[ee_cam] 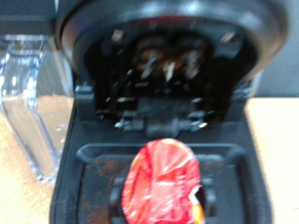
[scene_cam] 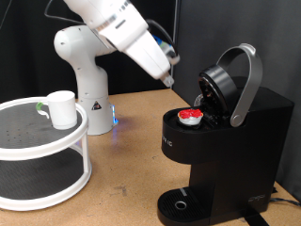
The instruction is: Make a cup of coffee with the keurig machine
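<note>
The black keurig machine [scene_cam: 221, 141] stands at the exterior view's right with its grey-handled lid [scene_cam: 235, 80] raised open. A red-topped coffee pod [scene_cam: 191, 116] sits in the pod chamber. The wrist view looks into the open lid [ee_cam: 163, 65] and down on the red pod [ee_cam: 161, 182]. My gripper [scene_cam: 171, 79] hangs above and to the exterior view's left of the pod, apart from it; its fingers do not show in the wrist view. The white cup [scene_cam: 61, 109] stands on the top tier of the round rack, far from the gripper. The drip tray [scene_cam: 181, 204] is bare.
A white two-tier round rack [scene_cam: 38, 155] stands at the exterior view's left. The white arm base [scene_cam: 83, 71] stands behind it. A clear plastic water tank [ee_cam: 28, 98] shows beside the machine in the wrist view. The wooden table [scene_cam: 127, 155] lies between rack and machine.
</note>
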Robot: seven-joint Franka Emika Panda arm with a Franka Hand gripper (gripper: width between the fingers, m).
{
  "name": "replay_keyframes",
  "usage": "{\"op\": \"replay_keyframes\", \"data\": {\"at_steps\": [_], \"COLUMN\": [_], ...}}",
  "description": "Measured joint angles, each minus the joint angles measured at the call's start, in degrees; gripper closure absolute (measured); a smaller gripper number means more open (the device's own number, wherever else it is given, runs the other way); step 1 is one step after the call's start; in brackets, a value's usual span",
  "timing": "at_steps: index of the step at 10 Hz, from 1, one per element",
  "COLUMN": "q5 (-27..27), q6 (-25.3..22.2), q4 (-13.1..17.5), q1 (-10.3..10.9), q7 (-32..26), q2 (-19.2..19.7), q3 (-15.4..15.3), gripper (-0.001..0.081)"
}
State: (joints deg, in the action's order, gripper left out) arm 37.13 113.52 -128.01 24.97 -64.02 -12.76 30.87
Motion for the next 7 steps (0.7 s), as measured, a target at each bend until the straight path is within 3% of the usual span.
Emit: {"op": "replay_keyframes", "data": {"at_steps": [4,6,7], "q5": [0.2,1.8,6.1], "q6": [-6.1,-6.0,-5.7], "q4": [5.7,5.4,5.5], "q1": [-0.4,-0.4,-0.1], "q7": [1.0,0.4,-0.4], "q2": [-0.9,-0.9,-0.9], "q3": [1.6,1.6,1.6], "gripper": [0.0000,0.0000,0.0000]}}
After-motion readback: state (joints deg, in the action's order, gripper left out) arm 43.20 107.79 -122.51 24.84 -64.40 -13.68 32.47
